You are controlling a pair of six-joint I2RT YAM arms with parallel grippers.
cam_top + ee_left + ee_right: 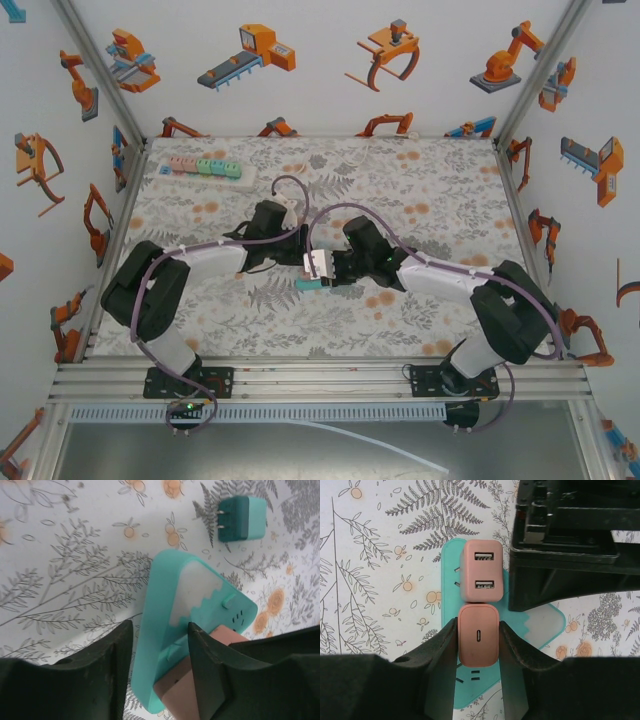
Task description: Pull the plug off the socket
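A teal socket block (170,595) sits tilted between the fingers of my left gripper (160,625), which is part open. Two pink plugs are seated in its face. One pink plug with a single slot port (478,635) is clamped between the pads of my right gripper (477,621). The other pink plug (481,570), with two USB ports, sits just above it, untouched. In the top view both grippers meet at the table's middle around the socket (310,284), left gripper (297,243) behind and right gripper (325,268) from the right.
A dark teal plug (242,518) lies loose on the patterned table beyond the socket, prongs pointing left. A pastel power strip (205,167) rests at the back left near the wall. The left gripper's black body (575,530) looms close on the right of the pink plugs.
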